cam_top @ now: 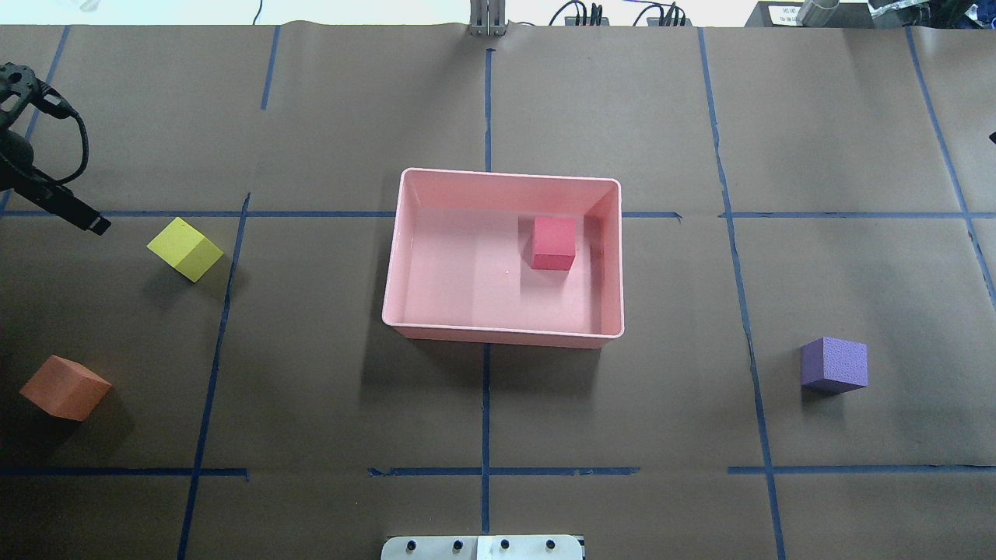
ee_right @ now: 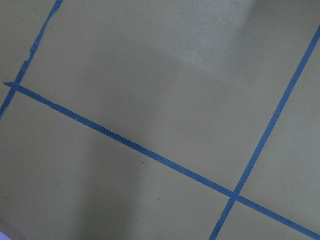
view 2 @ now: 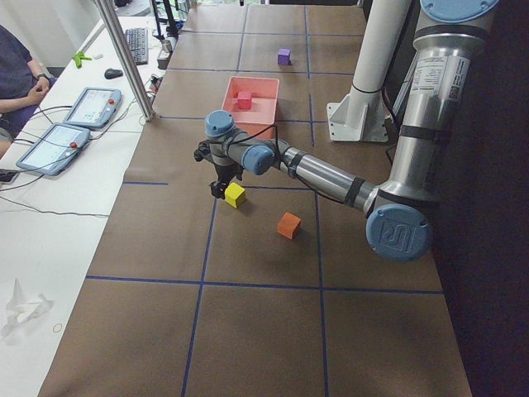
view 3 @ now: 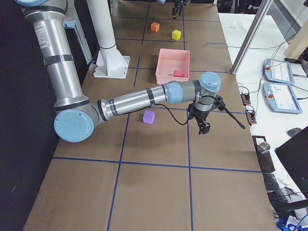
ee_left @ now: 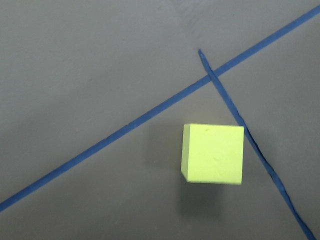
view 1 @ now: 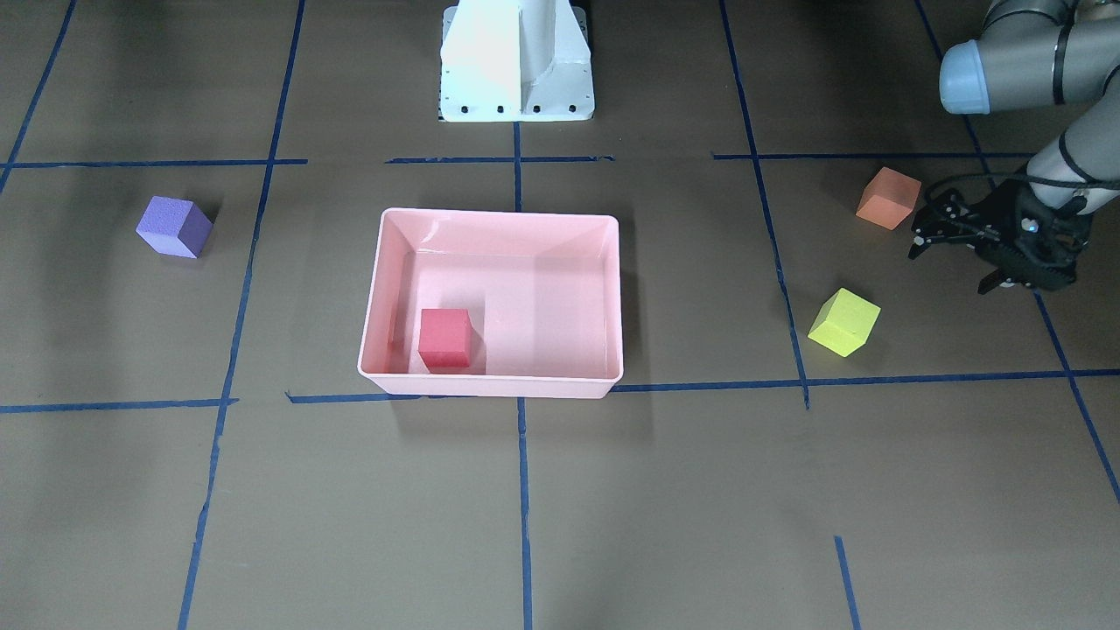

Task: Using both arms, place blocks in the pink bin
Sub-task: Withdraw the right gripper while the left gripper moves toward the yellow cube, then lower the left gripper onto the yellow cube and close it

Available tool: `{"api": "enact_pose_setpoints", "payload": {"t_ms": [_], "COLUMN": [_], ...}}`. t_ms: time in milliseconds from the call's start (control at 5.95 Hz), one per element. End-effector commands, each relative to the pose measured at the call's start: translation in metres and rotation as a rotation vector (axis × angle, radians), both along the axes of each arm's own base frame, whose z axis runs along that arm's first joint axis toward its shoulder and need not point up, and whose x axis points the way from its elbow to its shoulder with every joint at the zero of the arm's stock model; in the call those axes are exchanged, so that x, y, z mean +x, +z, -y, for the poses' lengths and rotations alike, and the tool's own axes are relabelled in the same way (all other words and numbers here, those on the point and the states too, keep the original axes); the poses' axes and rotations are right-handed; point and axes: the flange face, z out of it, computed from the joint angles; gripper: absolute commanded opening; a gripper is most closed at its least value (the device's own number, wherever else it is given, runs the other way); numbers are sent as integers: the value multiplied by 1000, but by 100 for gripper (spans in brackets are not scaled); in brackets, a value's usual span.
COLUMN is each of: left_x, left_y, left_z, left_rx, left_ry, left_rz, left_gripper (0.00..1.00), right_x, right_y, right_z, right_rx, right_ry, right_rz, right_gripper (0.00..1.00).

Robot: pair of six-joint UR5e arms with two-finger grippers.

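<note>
The pink bin (view 1: 490, 386) sits mid-table with the red block (view 1: 444, 337) inside it. The yellow-green block (view 1: 843, 322) and the orange block (view 1: 888, 199) lie on the table on my left side. My left gripper (view 1: 919, 229) hangs open and empty high above the yellow-green block. The left wrist view shows the yellow-green block (ee_left: 213, 153) below, with no fingers in frame. The purple block (view 1: 173, 227) lies on my right side. My right gripper (view 3: 204, 127) shows only in the exterior right view, beyond the purple block (view 3: 148, 117). It is open.
The white base pedestal (view 1: 516, 61) stands behind the bin. Blue tape lines (view 1: 523, 490) grid the brown table. A side desk with tablets (view 2: 83, 107) and a metal pole (view 2: 124, 58) borders the table's far edge, where a person sits.
</note>
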Motion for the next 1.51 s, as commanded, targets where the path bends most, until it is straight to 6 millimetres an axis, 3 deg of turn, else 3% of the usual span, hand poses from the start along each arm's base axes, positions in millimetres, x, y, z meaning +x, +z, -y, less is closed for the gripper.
{"api": "enact_pose_setpoints", "payload": {"t_ms": [0,168,672,1008,1176,1344], "left_x": [63,81,106,114,126,132], "left_y": [24,19,29,29,33,36], "left_z": [-4,-5,-17,-9,-13,-10], "left_rx": [6,4,-25,-31,-48,-55], "left_ry": [-49,-51,-21,-21,-9,-5], "left_rz": [-31,-28,-16,-13,-6,0], "left_gripper": [100,100,100,100,100,90], "right_x": [8,7,7,7,7,7], "right_y": [10,13,15,15,15,15], "right_z": [-7,-9,-9,-9,-9,-9], "right_rx": [-1,-5,-13,-16,-16,-17], "right_ry": [-7,-8,-5,-1,-1,-1], "right_rz": [2,0,1,1,1,1], "right_gripper": [100,100,100,100,100,100]}}
